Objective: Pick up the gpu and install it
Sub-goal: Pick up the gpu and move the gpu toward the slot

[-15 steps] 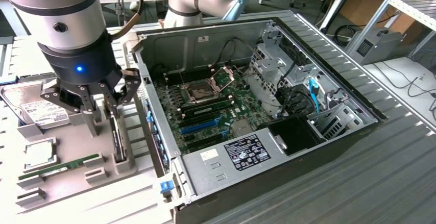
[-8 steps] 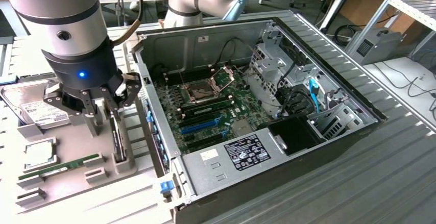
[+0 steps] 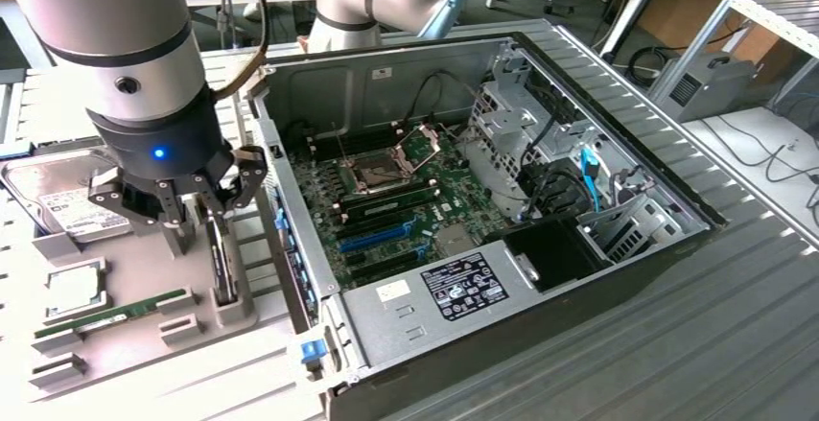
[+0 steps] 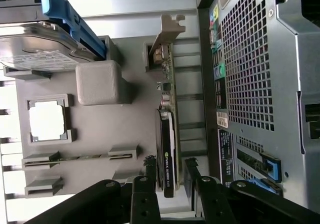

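- The graphics card [image 4: 167, 149] stands on edge in a groove of the grey holder tray [image 4: 135, 124], just beside the open computer case [image 3: 333, 85]. Its pale metal bracket [image 4: 167, 31] is at the end away from the gripper.
- The gripper [image 4: 170, 179] is released. Its fingers [image 4: 150, 181] sit either side of the card's black end with a sliver of space on one side, so we judge that nothing is gripped yet.
- In the exterior view the gripper [image 3: 192, 218] hangs low over the card [image 3: 221, 263]. The hard drive [image 3: 58, 205] and memory stick [image 3: 115, 314] lie well apart from it on the same tray.
- What worries us: the fingers straddle only one end, so a lift from here could let the card swing or twist in the grip.
- If the fingers close off-centre, one of them may push the card sideways against the groove and jam it.
- The case wall is close — a tilted card could catch its bracket on that edge.
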